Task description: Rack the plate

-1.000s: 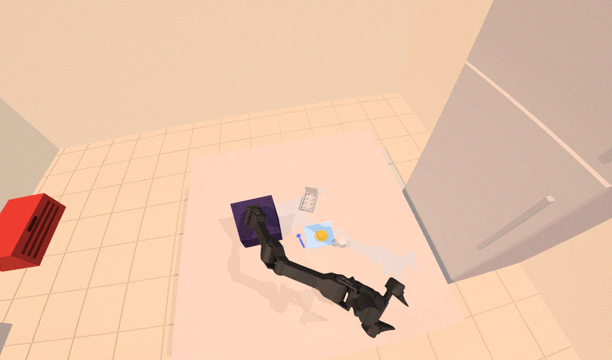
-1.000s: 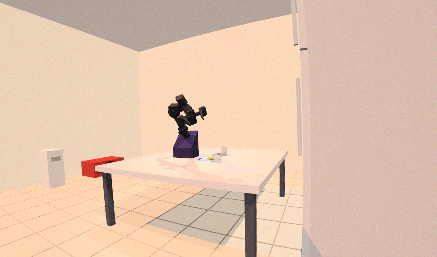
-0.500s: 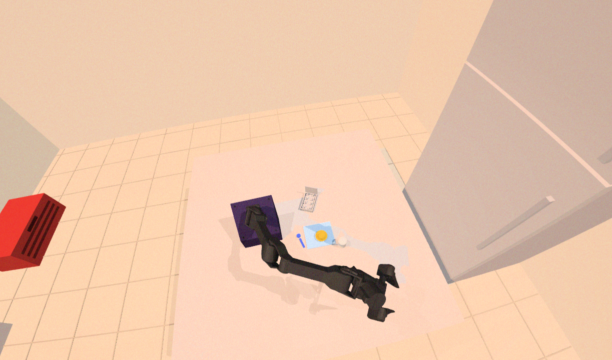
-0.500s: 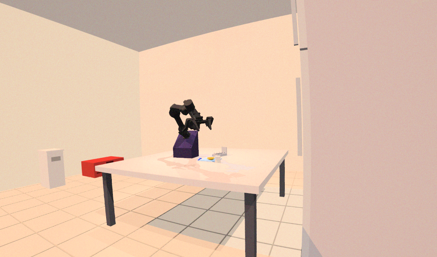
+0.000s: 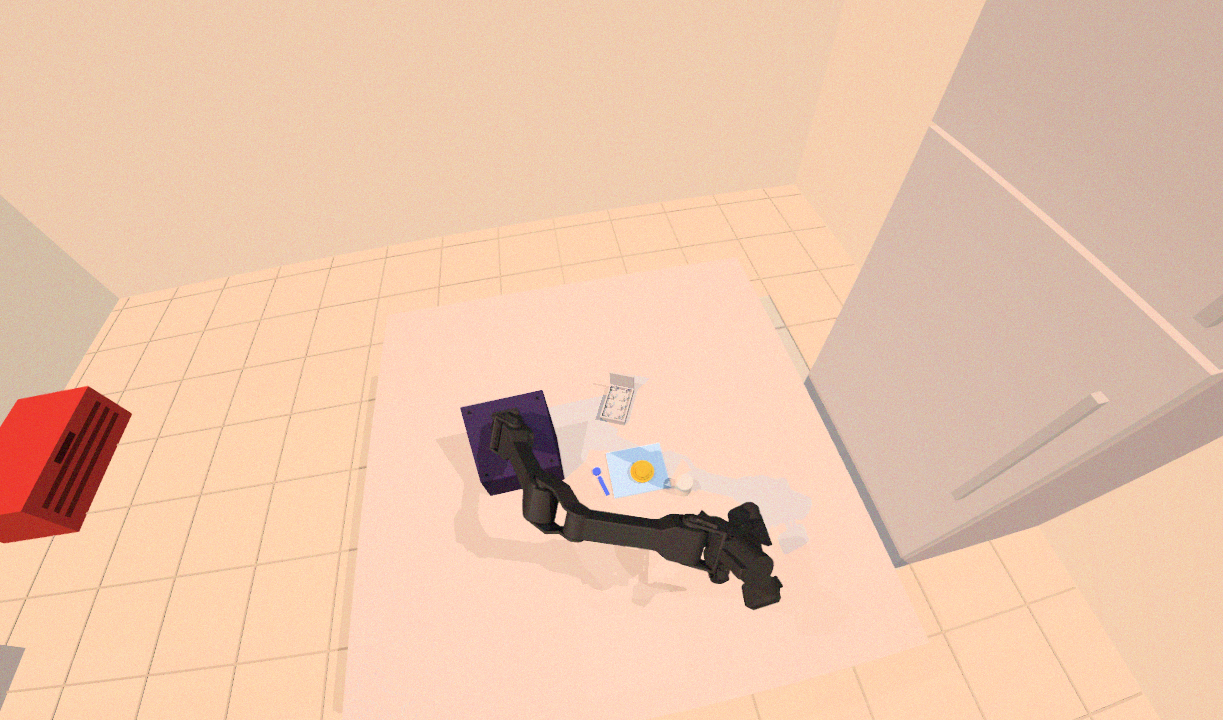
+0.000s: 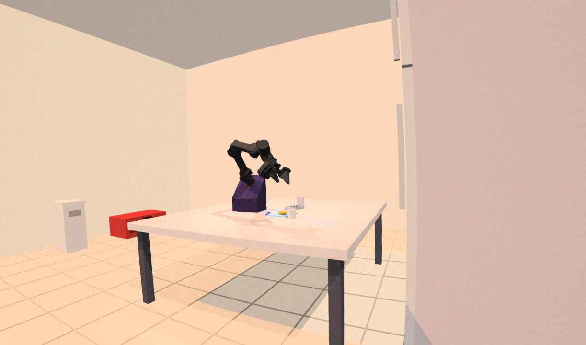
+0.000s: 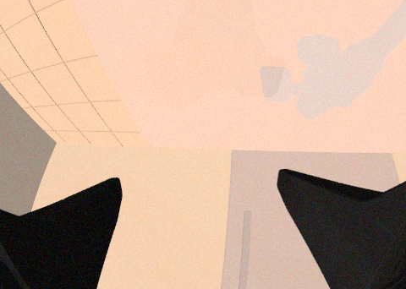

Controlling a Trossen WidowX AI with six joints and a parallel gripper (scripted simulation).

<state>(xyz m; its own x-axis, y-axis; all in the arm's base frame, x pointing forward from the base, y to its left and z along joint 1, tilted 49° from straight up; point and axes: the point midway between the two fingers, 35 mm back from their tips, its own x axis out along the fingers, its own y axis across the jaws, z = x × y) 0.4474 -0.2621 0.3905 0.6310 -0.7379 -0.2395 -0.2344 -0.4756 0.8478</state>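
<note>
I hold the gripper (image 6: 281, 175) high, fingers wide and empty, ready to reach the yellow plate (image 5: 642, 470) near the dish rack (image 5: 616, 400).
</note>
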